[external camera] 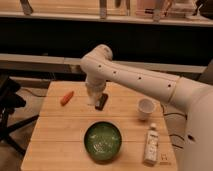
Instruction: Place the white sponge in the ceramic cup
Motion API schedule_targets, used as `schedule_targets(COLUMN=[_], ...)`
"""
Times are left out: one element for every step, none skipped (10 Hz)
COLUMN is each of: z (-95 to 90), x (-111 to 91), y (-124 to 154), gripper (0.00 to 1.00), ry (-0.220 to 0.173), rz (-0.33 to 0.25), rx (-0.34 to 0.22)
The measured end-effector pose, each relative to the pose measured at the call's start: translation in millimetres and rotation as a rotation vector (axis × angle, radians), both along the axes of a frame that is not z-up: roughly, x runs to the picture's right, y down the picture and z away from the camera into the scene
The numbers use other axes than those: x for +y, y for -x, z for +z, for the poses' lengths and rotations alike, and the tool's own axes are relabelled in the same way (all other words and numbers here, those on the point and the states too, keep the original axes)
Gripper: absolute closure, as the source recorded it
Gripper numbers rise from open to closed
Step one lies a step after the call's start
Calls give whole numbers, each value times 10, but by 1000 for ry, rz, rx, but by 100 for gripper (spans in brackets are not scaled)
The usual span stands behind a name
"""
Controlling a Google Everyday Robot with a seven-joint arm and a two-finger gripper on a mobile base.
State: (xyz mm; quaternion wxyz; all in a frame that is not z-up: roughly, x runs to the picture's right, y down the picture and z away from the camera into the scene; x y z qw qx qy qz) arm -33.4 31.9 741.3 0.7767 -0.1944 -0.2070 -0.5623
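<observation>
The ceramic cup (pixel 146 107) is a small plain white cup standing upright on the right side of the wooden table (pixel 55 131). My gripper (pixel 93 98) hangs down from the white arm over the back middle of the table, well left of the cup and right beside a small dark object (pixel 101 103). The white sponge does not show as a separate thing. The gripper's tip looks pale, and I cannot tell whether it holds anything.
An orange carrot (pixel 66 98) lies at the back left of the table. A green bowl (pixel 103 141) sits at the front middle. A tall white labelled bottle (pixel 151 145) lies at the front right, below the cup. A black stand (pixel 9 107) is left of the table.
</observation>
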Motion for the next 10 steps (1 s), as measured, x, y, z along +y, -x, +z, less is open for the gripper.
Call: schedule_targets(z=[3, 1, -5, -15, -28, -39, -49, -58, -54, -49], x=[-9, -15, -16, -29, -40, -55, -58, -68, -74, -57], y=[-2, -54, -141, -292, -433, -660, -839, -987, -1050, -1093], gripper=[98, 98, 98, 98, 98, 98, 98, 98, 98, 98], ry=[5, 6, 9, 11, 13, 14, 16, 19, 19, 16], rz=[-1, 11, 28, 55, 68, 85, 102, 120, 135, 149], rx=[0, 7, 15, 21, 25, 31, 39, 45, 46, 45])
